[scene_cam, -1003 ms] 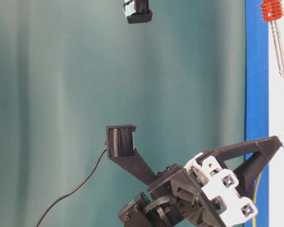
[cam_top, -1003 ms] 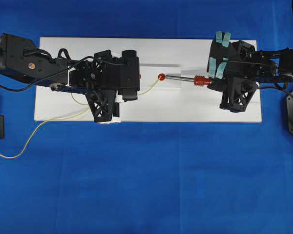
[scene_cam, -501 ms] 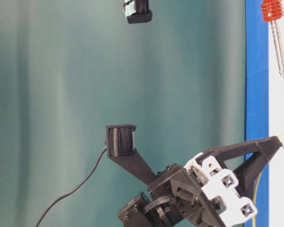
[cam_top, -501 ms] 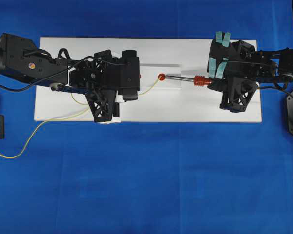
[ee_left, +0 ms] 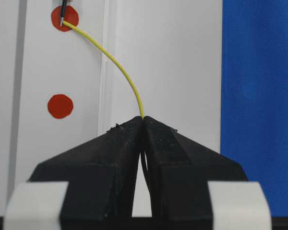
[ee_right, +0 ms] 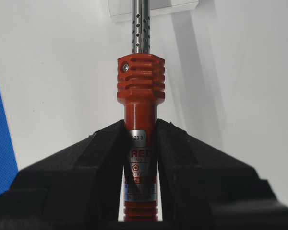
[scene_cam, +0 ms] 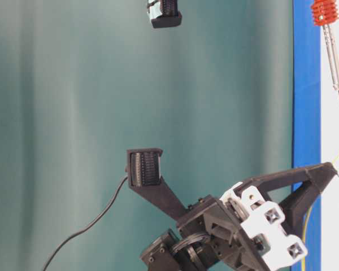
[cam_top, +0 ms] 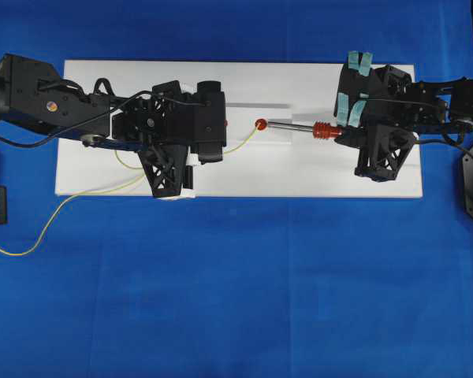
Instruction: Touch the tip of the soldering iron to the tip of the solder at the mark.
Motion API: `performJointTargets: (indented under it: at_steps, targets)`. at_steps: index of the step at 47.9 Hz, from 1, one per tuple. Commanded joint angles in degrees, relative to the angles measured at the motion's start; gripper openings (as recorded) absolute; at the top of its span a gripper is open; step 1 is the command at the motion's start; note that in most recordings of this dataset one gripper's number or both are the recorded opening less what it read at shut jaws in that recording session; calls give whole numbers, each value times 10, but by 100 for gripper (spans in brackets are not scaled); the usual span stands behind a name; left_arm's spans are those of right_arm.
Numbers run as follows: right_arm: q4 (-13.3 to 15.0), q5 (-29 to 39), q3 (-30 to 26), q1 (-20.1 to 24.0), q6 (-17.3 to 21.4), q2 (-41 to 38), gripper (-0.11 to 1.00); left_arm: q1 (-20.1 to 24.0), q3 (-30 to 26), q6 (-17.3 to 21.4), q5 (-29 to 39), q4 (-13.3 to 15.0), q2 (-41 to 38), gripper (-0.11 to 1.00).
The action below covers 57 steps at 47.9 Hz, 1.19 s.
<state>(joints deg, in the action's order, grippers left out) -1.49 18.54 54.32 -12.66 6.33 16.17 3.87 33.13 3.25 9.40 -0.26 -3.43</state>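
My left gripper (ee_left: 143, 118) is shut on the thin yellow solder (ee_left: 119, 67), which arcs up and left to a red round mark (ee_left: 65, 18). There the dark tip of the soldering iron (ee_left: 62, 14) meets the solder's end on the mark. My right gripper (ee_right: 141, 125) is shut on the iron's orange-red body (ee_right: 140, 86), its silver shaft (ee_right: 142, 26) pointing away. From overhead, the iron (cam_top: 299, 127) lies level, pointing left to the mark (cam_top: 260, 124), with the left gripper (cam_top: 221, 150) just left of it and the right gripper (cam_top: 343, 134) at its handle.
A white board (cam_top: 299, 173) lies on blue cloth (cam_top: 236, 291). A second red mark (ee_left: 60, 106) sits nearer my left gripper. Loose solder (cam_top: 55, 220) trails off the board's left front edge onto the cloth. Black cables run along both arms.
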Motion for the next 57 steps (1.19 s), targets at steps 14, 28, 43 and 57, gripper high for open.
performJointTargets:
  at_steps: [14,28,43,57]
  targets:
    - [-2,-2,-13,-1,1,4,6,0,-14,1,-3,-2,5,2]
    - [-2,-2,-13,-1,1,4,6,0,-14,1,-3,-2,5,2]
    - [-2,-3,-13,-1,1,4,6,0,-14,0,-3,-1,7,2]
    - [-1,-3,-13,-1,1,4,6,0,-11,0,8,-2,22,2]
